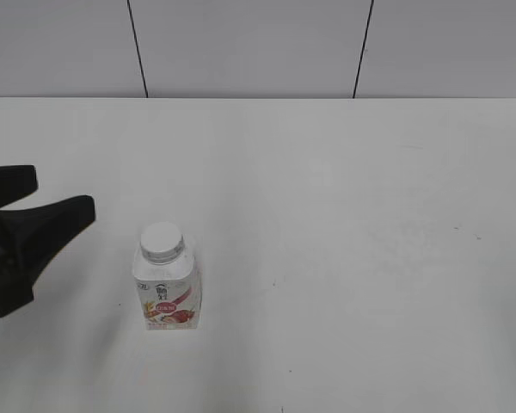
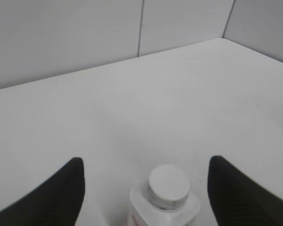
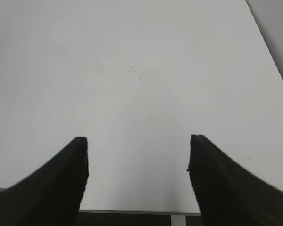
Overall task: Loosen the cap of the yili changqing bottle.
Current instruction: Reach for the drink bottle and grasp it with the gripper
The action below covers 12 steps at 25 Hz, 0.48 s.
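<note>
A small squarish white plastic bottle (image 1: 167,292) with sloped shoulders and a pink-red strawberry label low on its front stands upright on the white table (image 1: 344,215), in the lower left part of the exterior view. A small round white plastic screw cap (image 1: 162,240) with a ribbed rim sits on its wide neck.

At the left edge of that view the black left gripper (image 1: 47,196) reaches in, its two fingers spread apart, one above the other in the frame. It lies left of the bottle and apart from it, touching nothing.

The left wrist view shows the same gripper (image 2: 146,183) from behind: a dark fingertip in the lower left corner and another in the lower right, with a wide gap between them. The cap (image 2: 168,187) and the bottle's white shoulders (image 2: 139,207) appear at the bottom centre of the frame, between the two fingertips but clear of both.

In the right wrist view the black right gripper (image 3: 137,155) also has its fingers wide apart, at the lower left and lower right of the frame. Only bare white table surface (image 3: 141,70) lies beyond them, with the table's near edge along the bottom of the frame. The right gripper does not appear in the exterior view.
</note>
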### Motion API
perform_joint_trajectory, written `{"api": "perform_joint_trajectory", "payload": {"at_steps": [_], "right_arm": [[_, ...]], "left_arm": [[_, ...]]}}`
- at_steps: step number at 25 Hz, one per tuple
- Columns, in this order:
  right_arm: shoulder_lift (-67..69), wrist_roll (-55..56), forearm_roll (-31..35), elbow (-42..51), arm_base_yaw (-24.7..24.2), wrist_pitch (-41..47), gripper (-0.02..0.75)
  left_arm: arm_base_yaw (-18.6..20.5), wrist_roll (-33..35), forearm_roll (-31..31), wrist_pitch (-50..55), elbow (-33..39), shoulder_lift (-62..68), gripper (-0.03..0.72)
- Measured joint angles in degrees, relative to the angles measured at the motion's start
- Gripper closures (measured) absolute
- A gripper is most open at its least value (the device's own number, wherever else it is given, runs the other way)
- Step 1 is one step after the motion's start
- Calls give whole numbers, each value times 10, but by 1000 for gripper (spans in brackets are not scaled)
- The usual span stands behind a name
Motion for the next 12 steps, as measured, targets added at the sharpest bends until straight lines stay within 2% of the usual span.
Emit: {"api": "perform_joint_trajectory", "payload": {"at_steps": [3,6,12], "right_arm": [[0,0,0,0,0,0,209],[0,0,0,0,0,0,209],[0,0,0,0,0,0,209]], "left_arm": [[13,-66,81,-42,0,32,189],[46,-114,143,-82,0,69,189],[177,-158,294,-217,0,154,189]]}}
